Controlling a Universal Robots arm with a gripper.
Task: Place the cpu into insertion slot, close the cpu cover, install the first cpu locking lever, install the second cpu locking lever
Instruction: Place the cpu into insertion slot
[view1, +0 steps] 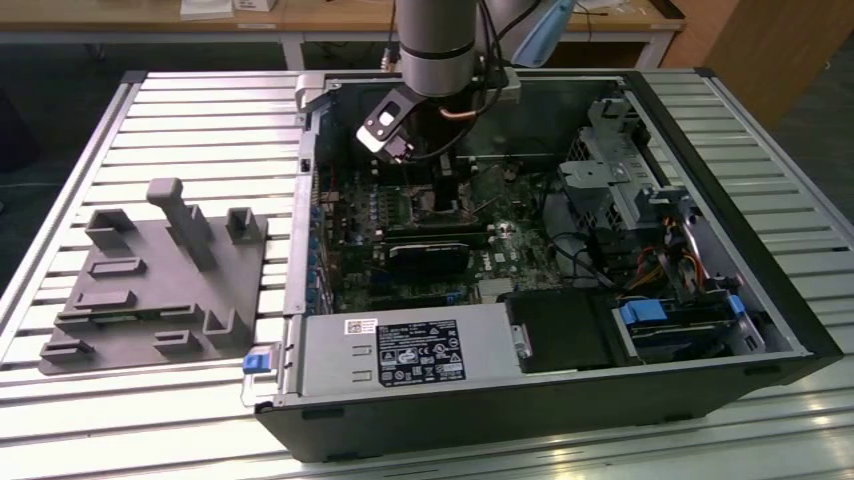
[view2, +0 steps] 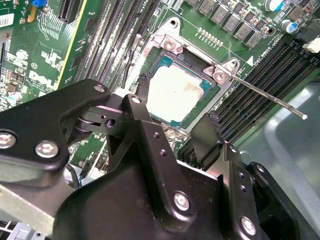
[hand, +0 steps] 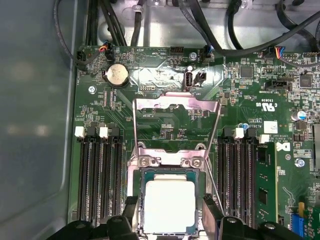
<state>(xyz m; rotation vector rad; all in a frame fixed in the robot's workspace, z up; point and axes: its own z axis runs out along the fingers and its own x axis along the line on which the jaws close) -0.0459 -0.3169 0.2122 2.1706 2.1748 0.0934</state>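
"While the exterior view takes in the whole table (view1: 200, 110), what does it give us?"

"One arm (view1: 438, 50) reaching down into one open computer case (view1: 721, 300), and one grey fixture (view1: 147, 290) near the table's edge at the exterior view's left."

"And closer in?"

"Both wrist views show one cpu (hand: 169, 205) lying flat in the insertion slot (hand: 200, 190). The tool (hand: 170, 217) is over it, its two black fingers (hand: 131, 212) spread apart, one on each side of the socket and clear of the chip."

"The cover?"

"The first wrist view shows one cpu cover (hand: 177, 106) standing raised off the socket, two thin locking levers (hand: 135, 130) up along its sides, and one coin battery (hand: 116, 75). The second wrist view shows one of those levers (view2: 265, 96) jutting out above the memory slots (view2: 260, 70)."
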